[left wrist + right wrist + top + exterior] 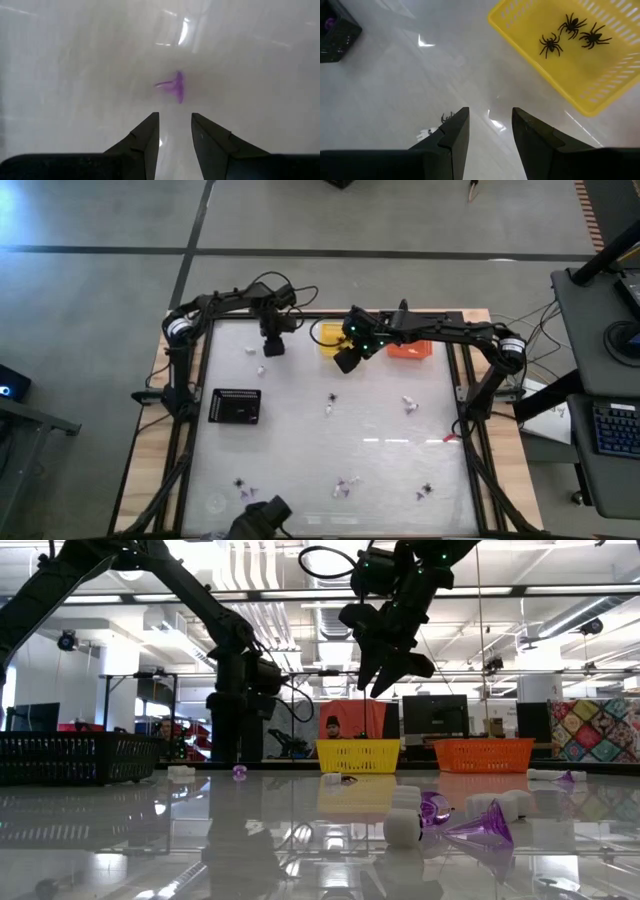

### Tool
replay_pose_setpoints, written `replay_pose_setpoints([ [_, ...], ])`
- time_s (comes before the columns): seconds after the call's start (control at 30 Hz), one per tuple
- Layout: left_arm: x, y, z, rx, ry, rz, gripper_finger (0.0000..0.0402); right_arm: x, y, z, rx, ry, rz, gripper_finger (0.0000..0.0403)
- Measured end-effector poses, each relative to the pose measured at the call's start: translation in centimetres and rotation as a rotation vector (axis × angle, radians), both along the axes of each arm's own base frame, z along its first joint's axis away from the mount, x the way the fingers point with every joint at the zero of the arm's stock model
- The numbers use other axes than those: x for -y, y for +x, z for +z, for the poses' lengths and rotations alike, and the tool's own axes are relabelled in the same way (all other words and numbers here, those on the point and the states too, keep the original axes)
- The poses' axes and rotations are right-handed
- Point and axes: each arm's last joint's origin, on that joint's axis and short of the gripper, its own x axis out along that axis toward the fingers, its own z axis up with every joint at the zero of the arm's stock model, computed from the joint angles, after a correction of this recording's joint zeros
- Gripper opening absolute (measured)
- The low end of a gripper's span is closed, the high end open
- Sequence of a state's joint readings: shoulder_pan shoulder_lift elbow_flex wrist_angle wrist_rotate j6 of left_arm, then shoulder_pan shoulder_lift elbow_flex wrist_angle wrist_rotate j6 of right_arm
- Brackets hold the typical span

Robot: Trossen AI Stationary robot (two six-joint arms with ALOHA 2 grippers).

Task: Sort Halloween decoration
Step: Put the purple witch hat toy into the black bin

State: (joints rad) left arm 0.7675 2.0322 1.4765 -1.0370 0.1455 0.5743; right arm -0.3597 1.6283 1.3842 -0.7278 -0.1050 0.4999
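Small purple, white and black trinkets lie scattered on the table, among them some near the middle (pixel 330 404) and some by the near edge (pixel 345 485). My left gripper (pixel 175 120) is open and points down over a purple trinket (pixel 175 86) lying on the table near the far-left part (pixel 239 771), without touching it. My right gripper (pixel 490 114) is open and empty, raised above the table (pixel 390 665) next to the yellow basket (pixel 600 95). Three black spiders (pixel 572 32) lie in that basket. A black spider (pixel 445 117) and a white piece (pixel 424 133) lie beside its left finger.
The orange basket (pixel 408 348) stands to the right of the yellow one (pixel 325 335) at the far edge. A black basket (pixel 235 406) sits on the table's left side with a purple piece (pixel 329 22) inside. Purple and white trinkets (pixel 470 825) lie close to the low camera. A person (pixel 331 726) sits behind the table.
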Motion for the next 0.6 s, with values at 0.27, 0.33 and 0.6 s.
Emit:
replay_pose_setpoints([
  [0.27,-0.3,0.6,-0.6,0.022,0.034,-0.017,0.0096,0.0,0.0,0.0,0.001,0.007,-0.012,0.0139],
  [0.33,-0.4,0.8,-0.5,0.031,0.044,-0.015,0.0096,0.0,0.0,0.0,0.001,0.007,-0.012,0.0139],
  [0.6,-0.8,1.3,0.4,0.061,0.053,-0.018,0.0096,-0.1,0.1,0.0,0.002,0.012,-0.016,0.0139],
])
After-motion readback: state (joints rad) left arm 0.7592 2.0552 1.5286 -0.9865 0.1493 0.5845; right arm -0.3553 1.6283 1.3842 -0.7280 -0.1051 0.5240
